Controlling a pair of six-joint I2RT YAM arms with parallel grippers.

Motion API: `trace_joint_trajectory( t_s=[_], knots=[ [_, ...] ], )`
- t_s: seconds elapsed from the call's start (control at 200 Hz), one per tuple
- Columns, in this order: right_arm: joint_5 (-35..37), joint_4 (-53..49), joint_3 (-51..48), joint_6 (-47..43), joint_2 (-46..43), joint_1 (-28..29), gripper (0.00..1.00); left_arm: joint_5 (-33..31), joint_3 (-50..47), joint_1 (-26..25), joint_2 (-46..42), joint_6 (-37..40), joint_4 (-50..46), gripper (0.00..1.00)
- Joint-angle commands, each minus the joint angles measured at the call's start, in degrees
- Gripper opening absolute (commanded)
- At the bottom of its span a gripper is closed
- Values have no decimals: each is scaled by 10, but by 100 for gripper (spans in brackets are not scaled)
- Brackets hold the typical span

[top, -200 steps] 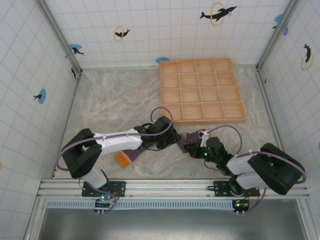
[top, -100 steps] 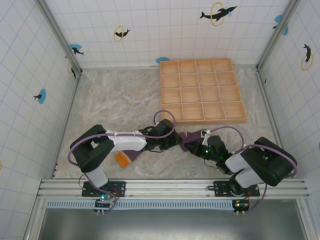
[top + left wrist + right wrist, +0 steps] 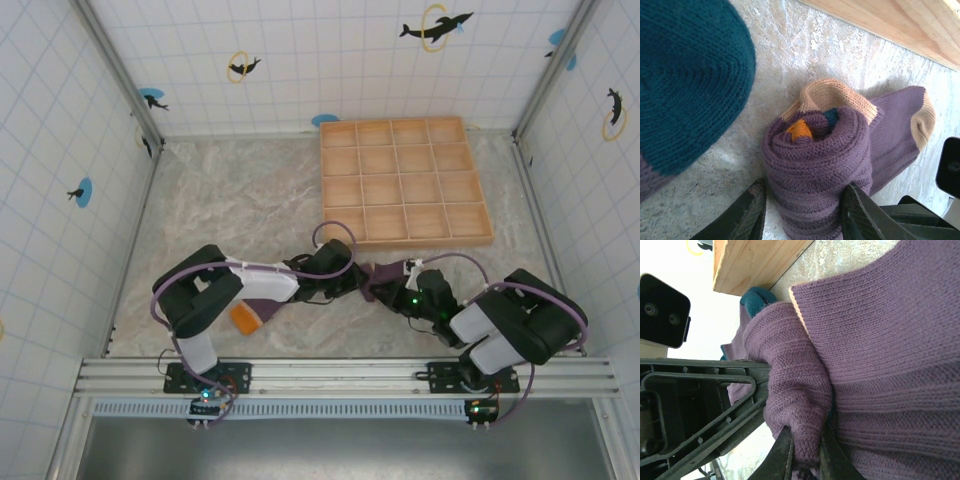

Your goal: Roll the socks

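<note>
Marble desk (image 3: pixel 230 200), wooden compartment tray (image 3: pixel 406 241) at 1 o'clock. Both arms meet low-centre, approx 6 o'clock of the tray.

Left gripper (image 3: pixel 804 189): fingers apart, astride the sock roll (image 3: pixel 815 150), touching both flanks as far as I can tell. Right gripper (image 3: pixel 805 436): fingers together, clamped on a fold of the roll's purple knit.

Progress, my read: winding mostly done, the knit sits as a fat cylinder. But a flat tail w/ tan toe (image 3: pixel 922 117) lies loose at the roll's 3 o'clock, and the tan cuff (image 3: pixel 832 95) isn't pulled over, so tucking/locking is left. A separate sock (image 3: pixel 245 316), orange-tipped, lies flat at 8 o'clock of the roll, partly under the left arm: not rolled.

Look: chunky ribbed purple knit, soft. Orange + teal bits show in the spiral core. Teal toe (image 3: pixel 685 75) of another sock at the roll's 10 o'clock, near, not touching.
</note>
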Motion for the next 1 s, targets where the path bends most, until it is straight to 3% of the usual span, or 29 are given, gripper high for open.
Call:
trace_joint_trajectory(
  t_s=[0.0,0.145,0.25,0.49,0.626,0.811,0.996],
  knots=[
    [3,-87,-72,9,23,-9,0,-9,1,-7,35,15,-28,38],
    [-10,-81,-74,5,12,-14,0,-22,10,-8,43,21,-46,24],
    [-26,-100,-65,-23,-11,-14,8,-22,30,-8,46,35,-75,0],
    [9,-265,-26,-129,-162,-5,45,-49,57,-10,13,20,-185,0],
    [45,-370,15,-209,-251,15,60,-70,71,-11,-13,1,-258,0],
    [150,-458,64,-310,-304,79,71,-72,72,-15,-37,-23,-320,0],
    [319,-459,89,-419,-298,206,73,-70,77,-22,-51,-36,-347,0]
  ],
)
